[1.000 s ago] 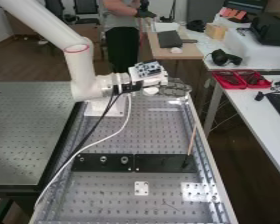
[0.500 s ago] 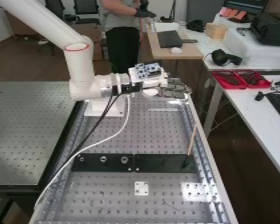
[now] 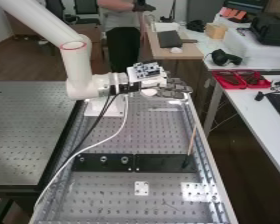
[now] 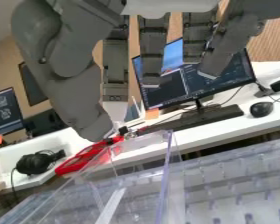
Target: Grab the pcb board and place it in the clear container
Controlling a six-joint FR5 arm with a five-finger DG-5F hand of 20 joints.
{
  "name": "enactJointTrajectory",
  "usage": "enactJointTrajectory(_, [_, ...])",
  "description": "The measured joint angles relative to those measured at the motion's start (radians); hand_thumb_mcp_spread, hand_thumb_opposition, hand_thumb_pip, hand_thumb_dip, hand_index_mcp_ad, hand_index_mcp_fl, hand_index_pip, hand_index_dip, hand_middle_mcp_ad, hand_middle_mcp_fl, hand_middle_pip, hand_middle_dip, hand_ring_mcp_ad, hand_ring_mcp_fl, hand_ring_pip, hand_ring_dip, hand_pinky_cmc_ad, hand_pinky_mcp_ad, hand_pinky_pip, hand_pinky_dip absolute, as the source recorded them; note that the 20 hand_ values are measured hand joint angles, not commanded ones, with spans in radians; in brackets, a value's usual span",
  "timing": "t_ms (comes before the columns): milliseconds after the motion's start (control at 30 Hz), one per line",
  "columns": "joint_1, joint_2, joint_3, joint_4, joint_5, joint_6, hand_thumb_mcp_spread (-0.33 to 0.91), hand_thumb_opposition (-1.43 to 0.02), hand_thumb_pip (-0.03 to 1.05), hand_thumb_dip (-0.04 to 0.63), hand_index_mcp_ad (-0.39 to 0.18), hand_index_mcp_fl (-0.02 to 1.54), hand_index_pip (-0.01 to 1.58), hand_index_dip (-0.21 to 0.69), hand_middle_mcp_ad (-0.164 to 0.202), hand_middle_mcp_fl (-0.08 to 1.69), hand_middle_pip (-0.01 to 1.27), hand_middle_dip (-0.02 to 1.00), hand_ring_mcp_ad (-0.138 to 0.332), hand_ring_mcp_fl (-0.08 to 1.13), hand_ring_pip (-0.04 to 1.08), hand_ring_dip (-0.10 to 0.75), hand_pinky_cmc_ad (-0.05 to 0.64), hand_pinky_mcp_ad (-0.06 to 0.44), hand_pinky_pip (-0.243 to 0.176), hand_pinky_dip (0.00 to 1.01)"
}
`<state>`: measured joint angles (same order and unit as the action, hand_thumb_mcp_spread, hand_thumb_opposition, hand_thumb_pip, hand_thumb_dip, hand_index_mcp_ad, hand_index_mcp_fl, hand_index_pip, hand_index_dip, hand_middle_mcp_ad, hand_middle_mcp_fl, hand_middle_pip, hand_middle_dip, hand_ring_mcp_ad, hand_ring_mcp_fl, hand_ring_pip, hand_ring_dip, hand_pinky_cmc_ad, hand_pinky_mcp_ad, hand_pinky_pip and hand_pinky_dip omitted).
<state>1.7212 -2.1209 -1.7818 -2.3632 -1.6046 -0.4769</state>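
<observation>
In the high view the hand [image 3: 170, 90] is at the far end of the perforated bench, level with the arm's wrist and pointing towards the bench's right rail. The hand [image 4: 154, 50] shows in the wrist view with straight, separated fingers and the thumb apart from them, holding nothing visible. A clear container [image 4: 165, 182] stands close by in the wrist view, its thin transparent walls and rim visible over the perforated surface. I cannot make out the pcb board in the hand or in the container.
Red trays [image 3: 240, 79] lie on the white side table [image 3: 254, 117] beyond the right rail. A thin upright stick [image 3: 192, 141] stands at the right end of black plates [image 3: 165, 163] across the bench. A white cable [image 3: 111, 135] hangs from the arm over the bench.
The arm and wrist have shifted slightly to the left in the high view. The hand's fingers look more spread out than before.
</observation>
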Motion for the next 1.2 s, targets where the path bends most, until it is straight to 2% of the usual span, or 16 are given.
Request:
enactJointTrajectory(100, [-0.012,0.038,-0.018,0.008,0.005,-0.004,0.44,-0.85,0.72,0.253,-0.101,0.09,1.58,0.178,0.061,0.23,0.13,0.19,0.213,0.0,0.11,0.023,0.346,0.168,-0.028,0.37])
enactJointTrajectory(367, [-0.066,0.194,-0.092,-0.009,0.038,-0.062,0.44,-0.85,0.72,0.253,-0.101,0.09,1.57,0.178,0.061,0.23,0.13,0.19,0.213,0.0,0.11,0.023,0.346,0.168,-0.03,0.37])
enactJointTrajectory(600, [-0.113,0.337,-0.156,-0.087,0.113,-0.127,0.41,-0.84,0.7,0.251,-0.101,0.09,1.58,0.178,0.061,0.23,0.13,0.19,0.213,0.0,0.11,0.024,0.342,0.168,-0.03,0.4])
enactJointTrajectory(767, [-0.13,0.416,-0.183,-0.154,0.17,-0.161,0.33,-0.79,0.66,0.234,-0.101,0.03,1.52,0.169,0.061,0.2,0.13,0.19,0.215,0.0,0.11,0.023,0.342,0.171,-0.042,0.49])
enactJointTrajectory(867, [-0.138,0.461,-0.194,-0.188,0.201,-0.169,0.29,-0.76,0.61,0.206,-0.099,0.02,1.32,0.154,0.061,0.2,0.13,0.19,0.215,0.0,0.1,0.024,0.342,0.171,-0.061,0.53])
enactJointTrajectory(1033, [-0.15,0.514,-0.211,-0.219,0.24,-0.173,0.25,-0.74,0.58,0.173,-0.091,0.02,0.77,0.157,0.061,0.15,0.13,0.19,0.215,0.0,0.1,0.023,0.342,0.171,-0.075,0.56])
enactJointTrajectory(1200, [-0.163,0.543,-0.226,-0.227,0.253,-0.173,0.24,-0.72,0.56,0.157,-0.075,0.04,0.51,0.154,0.061,0.15,0.13,0.19,0.215,0.0,0.11,0.023,0.342,0.176,-0.075,0.57])
